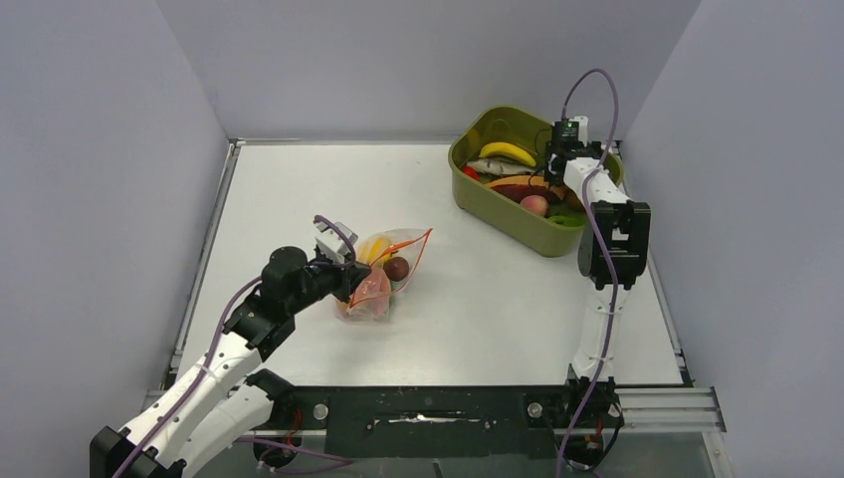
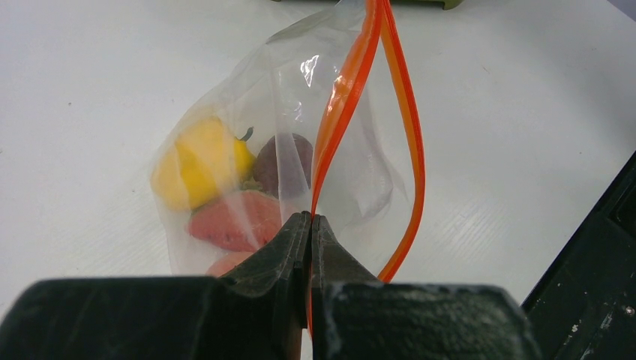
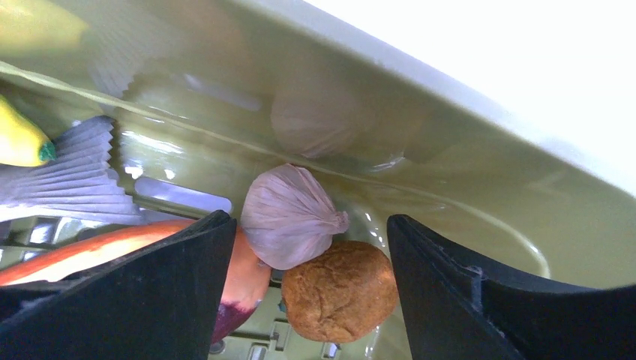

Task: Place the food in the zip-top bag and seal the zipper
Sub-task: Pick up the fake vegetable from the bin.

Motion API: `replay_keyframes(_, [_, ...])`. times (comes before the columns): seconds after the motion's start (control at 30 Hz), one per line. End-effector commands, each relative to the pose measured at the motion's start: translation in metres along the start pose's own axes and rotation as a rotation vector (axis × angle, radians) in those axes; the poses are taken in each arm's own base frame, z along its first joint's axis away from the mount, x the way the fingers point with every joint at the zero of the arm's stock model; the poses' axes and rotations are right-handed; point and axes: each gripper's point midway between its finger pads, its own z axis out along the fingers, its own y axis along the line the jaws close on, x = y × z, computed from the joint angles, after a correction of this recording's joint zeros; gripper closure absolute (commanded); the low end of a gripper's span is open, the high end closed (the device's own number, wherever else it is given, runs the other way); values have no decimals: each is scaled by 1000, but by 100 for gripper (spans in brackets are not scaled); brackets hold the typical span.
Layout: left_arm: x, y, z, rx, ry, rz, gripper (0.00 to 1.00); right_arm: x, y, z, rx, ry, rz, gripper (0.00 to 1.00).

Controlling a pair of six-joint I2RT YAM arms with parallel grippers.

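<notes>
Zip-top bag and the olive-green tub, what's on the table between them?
Nothing. In the top external view, the stretch of white table between the zip-top bag and the olive-green tub is bare.

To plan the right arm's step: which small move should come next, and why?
Probably lower the right gripper a little and close on the pale garlic-like piece: its jaws stand open on either side of it in the green tub, while the left gripper pinches the zipper of the open bag.
</notes>
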Motion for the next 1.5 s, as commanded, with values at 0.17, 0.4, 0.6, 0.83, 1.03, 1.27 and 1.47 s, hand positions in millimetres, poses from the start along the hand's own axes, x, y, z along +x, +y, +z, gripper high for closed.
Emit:
replay_keyframes(0.17, [-18,-4,3,24,-64,28,100,-26,2,2,-93,-59,100,37])
replay_keyframes(0.4, [-18,-4,3,23,-63,29,100,-23,3,8,-103,-48,99,29])
replay_keyframes(0.6, [-17,-3,4,23,-59,30,100,-29,9,4,-151,-69,78,46])
replay_keyframes(0.83, [-17,-3,4,25,-57,31,100,-43,0,-11,-154,-118,75,58])
replay_keyframes(1.03, [-17,-4,3,23,-62,30,100,-51,-7,-24,-161,-139,79,66])
replay_keyframes(1.27, [-17,-4,2,22,-65,35,100,-59,-15,-50,-175,-165,87,67])
replay_keyframes(1.47, [-18,-4,1,25,-67,32,100,-66,-20,-83,-198,-193,112,68])
